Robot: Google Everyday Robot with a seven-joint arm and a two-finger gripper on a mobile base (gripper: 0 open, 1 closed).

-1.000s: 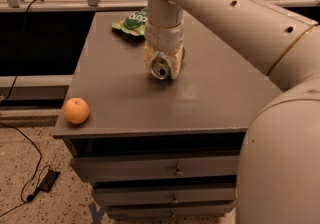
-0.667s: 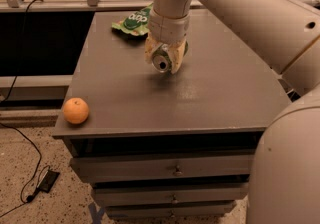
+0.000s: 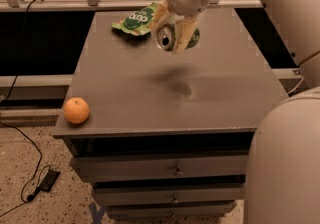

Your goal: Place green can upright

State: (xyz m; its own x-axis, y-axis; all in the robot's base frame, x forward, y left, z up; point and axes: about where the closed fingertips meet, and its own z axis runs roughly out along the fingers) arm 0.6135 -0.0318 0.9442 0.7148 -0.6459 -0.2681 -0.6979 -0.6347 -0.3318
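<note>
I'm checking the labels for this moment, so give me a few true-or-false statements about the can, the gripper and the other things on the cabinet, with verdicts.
1. The gripper holds the small green metal can in the air above the grey cabinet top. True.
2. The green metal can is upright. False: it is held on its side, with its silver top facing the camera.
3. The round orange fruit sits near the cabinet top's front corner, at the left of the view. True.
4. The crinkled green snack bag lies in an open drawer. False: it lies at the back of the cabinet top, and the drawers are closed.
</note>
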